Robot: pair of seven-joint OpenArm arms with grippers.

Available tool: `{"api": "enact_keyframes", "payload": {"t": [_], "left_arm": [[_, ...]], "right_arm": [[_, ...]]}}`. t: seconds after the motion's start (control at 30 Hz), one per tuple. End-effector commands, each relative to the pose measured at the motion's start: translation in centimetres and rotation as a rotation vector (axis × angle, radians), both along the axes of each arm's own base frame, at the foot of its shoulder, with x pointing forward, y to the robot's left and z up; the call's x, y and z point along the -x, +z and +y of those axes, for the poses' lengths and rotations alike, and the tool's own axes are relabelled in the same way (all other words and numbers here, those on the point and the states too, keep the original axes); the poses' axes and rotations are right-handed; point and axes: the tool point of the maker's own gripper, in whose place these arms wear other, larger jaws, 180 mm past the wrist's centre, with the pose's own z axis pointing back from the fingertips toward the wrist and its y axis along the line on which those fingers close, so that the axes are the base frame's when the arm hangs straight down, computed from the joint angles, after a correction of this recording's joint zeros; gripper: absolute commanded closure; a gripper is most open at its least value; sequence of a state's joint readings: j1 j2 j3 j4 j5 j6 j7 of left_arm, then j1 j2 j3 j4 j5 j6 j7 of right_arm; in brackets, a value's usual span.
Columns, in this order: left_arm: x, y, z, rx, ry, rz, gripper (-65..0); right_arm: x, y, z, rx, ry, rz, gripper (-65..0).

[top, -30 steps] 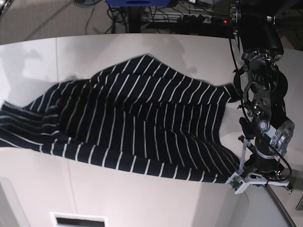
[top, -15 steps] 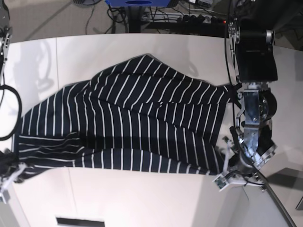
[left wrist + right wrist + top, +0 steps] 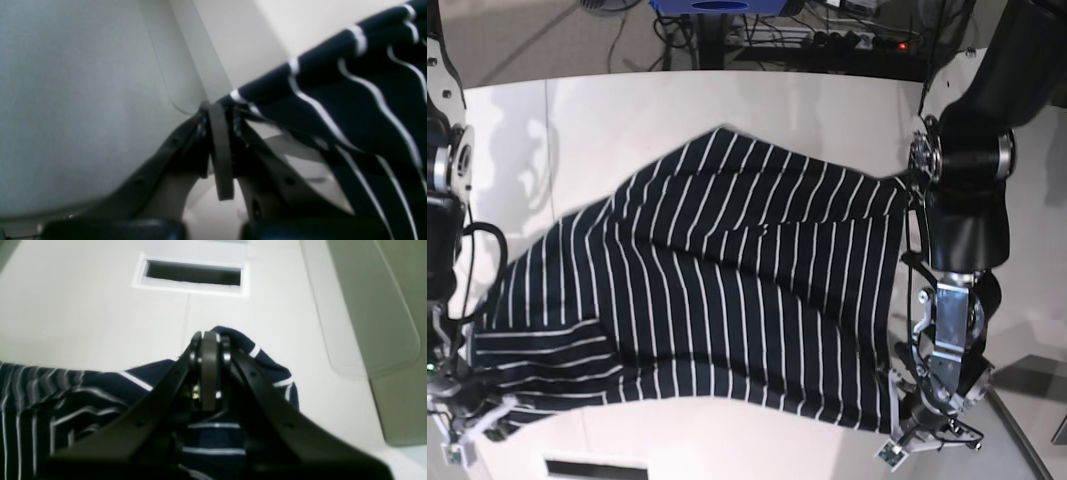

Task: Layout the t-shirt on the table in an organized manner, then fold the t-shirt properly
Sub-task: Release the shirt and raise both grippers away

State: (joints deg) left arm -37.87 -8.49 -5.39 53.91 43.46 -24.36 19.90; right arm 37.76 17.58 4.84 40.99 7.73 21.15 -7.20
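Laying-out step: both fingers, left (image 3: 220, 110) and right (image 3: 208, 340), clamp t-shirt (image 3: 727, 290) corners at 6 o'clock; next, lower it flat onto counter (image 3: 727, 440).

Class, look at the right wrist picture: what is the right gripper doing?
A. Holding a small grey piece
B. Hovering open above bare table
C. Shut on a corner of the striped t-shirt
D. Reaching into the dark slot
C: the right gripper is pinched shut on a bunched corner of the t-shirt, which lies on the white table.

Fingers (image 3: 220, 133) pinching t-shirt (image 3: 350, 110) edge
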Motion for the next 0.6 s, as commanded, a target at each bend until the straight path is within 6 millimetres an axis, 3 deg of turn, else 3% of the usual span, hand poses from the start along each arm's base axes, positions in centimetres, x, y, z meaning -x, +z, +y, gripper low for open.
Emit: {"api": "enact_keyframes", "payload": {"t": [0.0, 0.07, 0.17, 0.3, 0.33, 0.43, 0.5, 0.57], "left_arm": [[-1.8, 3.3, 0.5, 0.000, 0.014, -0.088, 0.0], [-2.9, 3.5, 0.1, 0.023, 0.031, -0.107, 0.0], [-3.5, 3.4, 0.5, 0.034, 0.056, -0.135, 0.0], [-4.2, 5.2, 0.7, 0.037, 0.060, -0.217, -29.0], [-4.5, 6.0, 0.7, 0.036, 0.064, -0.235, -34.2], [-4.7, 9.1, 1.6, 0.131, 0.111, -0.328, -48.7], [-4.4, 12.0, 2.5, 0.255, 0.163, -0.427, -54.6], [-2.5, 11.3, 4.1, 0.313, 0.242, -0.415, -55.9]], "right_arm": [[-1.9, 4.1, -1.3, 0.013, -0.023, -0.104, -1.2], [-2.5, 3.8, -1.3, 0.009, -0.029, -0.090, -6.9], [-2.9, 3.4, -1.6, 0.020, -0.035, -0.060, -27.9], [-3.2, 4.1, -1.8, 0.023, -0.038, -0.072, -61.7], [-3.2, 4.3, -1.9, 0.024, -0.040, -0.075, -65.0], [-2.9, 4.9, -3.5, 0.038, -0.062, -0.085, -64.5], [-1.6, 4.2, -5.0, 0.015, -0.108, -0.070, -61.8], [0.4, 3.7, -7.3, -0.016, -0.176, -0.048, -60.6]]}}
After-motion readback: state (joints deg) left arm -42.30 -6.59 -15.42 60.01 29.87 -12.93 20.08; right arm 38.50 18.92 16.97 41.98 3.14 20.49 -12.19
